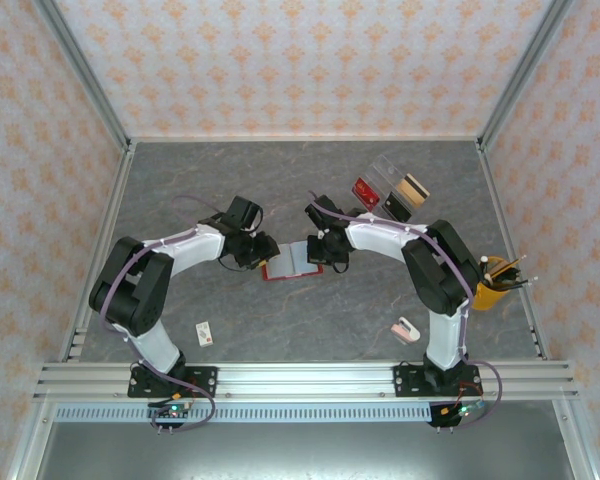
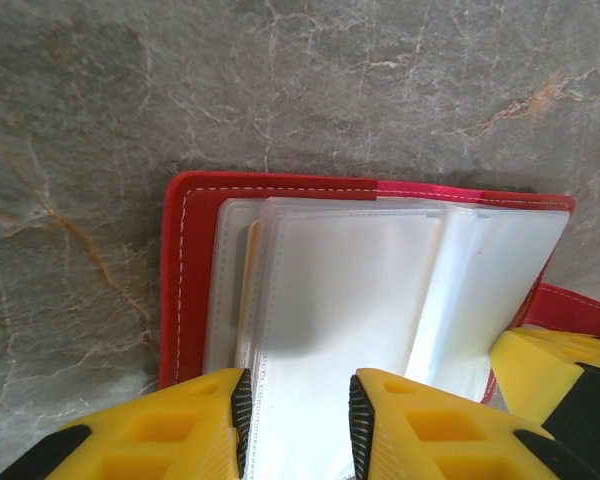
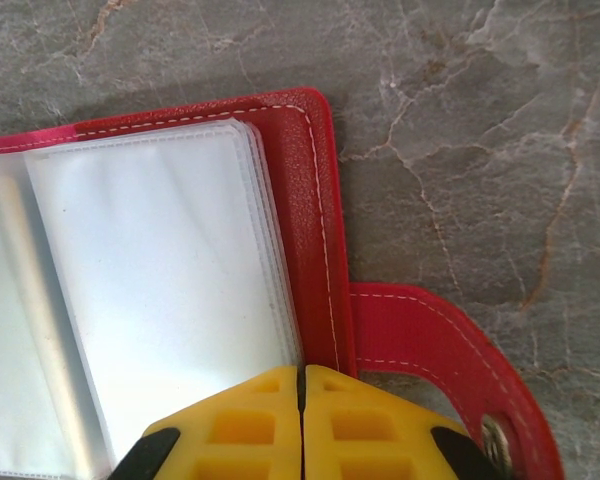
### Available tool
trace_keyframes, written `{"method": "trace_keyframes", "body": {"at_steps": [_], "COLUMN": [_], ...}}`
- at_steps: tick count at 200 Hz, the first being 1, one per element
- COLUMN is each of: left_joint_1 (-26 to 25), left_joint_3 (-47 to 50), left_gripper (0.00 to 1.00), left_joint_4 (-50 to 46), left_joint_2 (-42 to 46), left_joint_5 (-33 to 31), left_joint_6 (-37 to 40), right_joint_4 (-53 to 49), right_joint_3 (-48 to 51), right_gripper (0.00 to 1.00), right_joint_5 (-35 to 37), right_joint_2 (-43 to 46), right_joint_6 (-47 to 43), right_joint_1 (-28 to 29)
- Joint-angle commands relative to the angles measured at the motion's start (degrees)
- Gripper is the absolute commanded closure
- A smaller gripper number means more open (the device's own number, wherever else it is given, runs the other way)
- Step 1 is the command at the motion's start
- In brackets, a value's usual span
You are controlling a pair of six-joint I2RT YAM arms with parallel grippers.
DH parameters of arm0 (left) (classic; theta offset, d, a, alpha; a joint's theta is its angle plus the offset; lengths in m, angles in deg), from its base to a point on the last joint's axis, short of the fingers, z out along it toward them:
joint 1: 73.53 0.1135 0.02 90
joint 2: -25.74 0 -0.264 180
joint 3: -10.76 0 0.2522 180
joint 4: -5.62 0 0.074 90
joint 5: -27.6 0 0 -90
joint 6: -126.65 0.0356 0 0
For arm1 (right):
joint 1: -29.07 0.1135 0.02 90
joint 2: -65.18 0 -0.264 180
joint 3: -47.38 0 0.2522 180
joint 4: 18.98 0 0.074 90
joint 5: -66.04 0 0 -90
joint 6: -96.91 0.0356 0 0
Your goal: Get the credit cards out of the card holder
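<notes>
**gripfan:** Since someone asked which way it lies: the card holder (image 1: pixel 288 260) is spread open flat on the tabletop (image 1: pixel 280 180), midway between the two arms. Its long axis runs left to right, and the strap tab (image 3: pixel 430 340) sticks out on the right arm's side.

**benchrat:** Counts?

**gripfan:** One card holder with a stack of clear sleeves (image 2: pixel 350 290). One tan credit card (image 1: pixel 413 187) sits up by the clear tray (image 1: pixel 388 170), well away from the holder. A yellowish edge (image 2: pixel 250 290) is tucked in the sleeves, but I can't tell what it is.

**benchrat:** And the pincers?

**gripfan:** The left pincer (image 2: pixel 298 400) has its fingers apart over the sleeves and is gripping nothing. The right pincer (image 3: pixel 302 375) is fully together, tips at the holder's red border beside the sleeves. Can't tell if it's pressing down.
</notes>
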Motion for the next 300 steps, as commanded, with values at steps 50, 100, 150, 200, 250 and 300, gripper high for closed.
{"method": "trace_keyframes", "body": {"at_steps": [50,100,150,200,250,300], "left_joint_1": [-0.04,-0.13,-0.48,-1.17,-1.72,-2.71], "left_joint_3": [-0.58,-0.32,-0.21,0.05,-0.1,-0.4], "left_gripper": [0.65,0.68,0.68,0.69,0.7,0.72], "left_joint_4": [0.83,5.25,7.25,9.84,9.88,12.44], "left_joint_2": [-3.16,-3.42,-1.64,-0.19,0.07,-0.52], "left_joint_5": [2.46,7.91,10.9,13.62,13.52,15.21], "left_joint_6": [1.0,1.17,2.14,2.14,2.31,1.45], "right_joint_4": [-2.14,-2.05,-1.97,-1.96,-2.03,-1.81], "right_joint_3": [-1.07,-1.07,-1.07,-0.98,-0.98,-0.65], "right_gripper": [0.92,0.92,0.92,0.92,0.92,0.93], "right_joint_5": [1.34,0.9,0.77,0.73,0.99,1.67], "right_joint_2": [-2.26,-2.66,-2.75,-2.71,-2.43,-1.42], "right_joint_6": [0.47,0.6,0.63,0.67,0.79,1.08], "right_joint_1": [-0.12,-0.12,-0.12,-0.12,-0.12,-0.12]}}
